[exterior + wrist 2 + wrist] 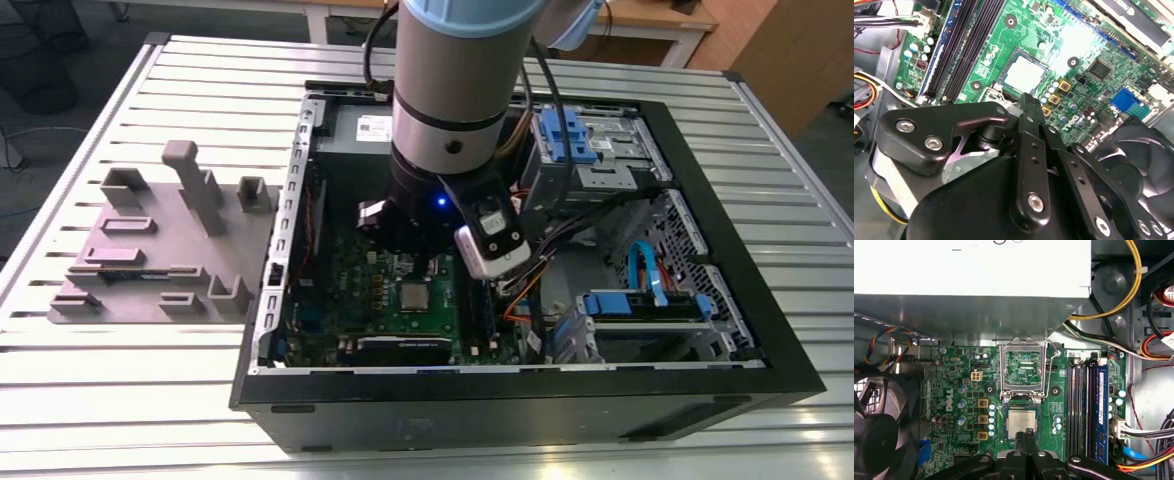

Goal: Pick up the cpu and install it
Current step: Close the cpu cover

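Your gripper [1028, 432] is hovering closed and empty right at the edge of the cpu [1021, 423].

In the first wrist view you are looking at its two black fingers [1024, 442] pressing together with nothing between them. Their tips are overlapping the nearest rim of the silver square, and you cannot tell whether they are touching it or hanging just above. The cpu is lying flat in its socket on the green motherboard [954, 390], with the metal load frame [1024, 367] standing open just beyond it and the dark memory slots [1081, 410] running alongside. In the exterior view the cpu is sitting at lower centre, inside the open computer case [534, 400], just below the arm's wrist. The mauve-grey tray [147, 290] is resting on the slatted table [107, 400] at the exterior view's left, beside the case.
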You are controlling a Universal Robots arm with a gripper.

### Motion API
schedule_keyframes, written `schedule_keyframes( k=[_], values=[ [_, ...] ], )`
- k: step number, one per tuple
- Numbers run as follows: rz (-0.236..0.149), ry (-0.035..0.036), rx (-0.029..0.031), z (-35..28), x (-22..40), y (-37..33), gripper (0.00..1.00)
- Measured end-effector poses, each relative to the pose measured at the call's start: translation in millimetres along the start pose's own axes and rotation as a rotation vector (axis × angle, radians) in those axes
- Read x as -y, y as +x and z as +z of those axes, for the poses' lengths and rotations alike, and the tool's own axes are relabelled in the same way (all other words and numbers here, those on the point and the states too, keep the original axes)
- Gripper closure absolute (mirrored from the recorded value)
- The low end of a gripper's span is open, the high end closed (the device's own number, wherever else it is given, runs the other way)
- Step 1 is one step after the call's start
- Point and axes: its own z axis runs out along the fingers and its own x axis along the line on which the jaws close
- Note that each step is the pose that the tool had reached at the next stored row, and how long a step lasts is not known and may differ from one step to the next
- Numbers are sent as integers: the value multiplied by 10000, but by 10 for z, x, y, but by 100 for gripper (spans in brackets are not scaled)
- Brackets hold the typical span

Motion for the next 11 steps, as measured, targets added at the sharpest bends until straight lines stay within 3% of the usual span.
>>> schedule_keyframes(
  k=[11],
  values=[
    [-1212, 23, -42, 0, 0, 0, 90]
  ],
)
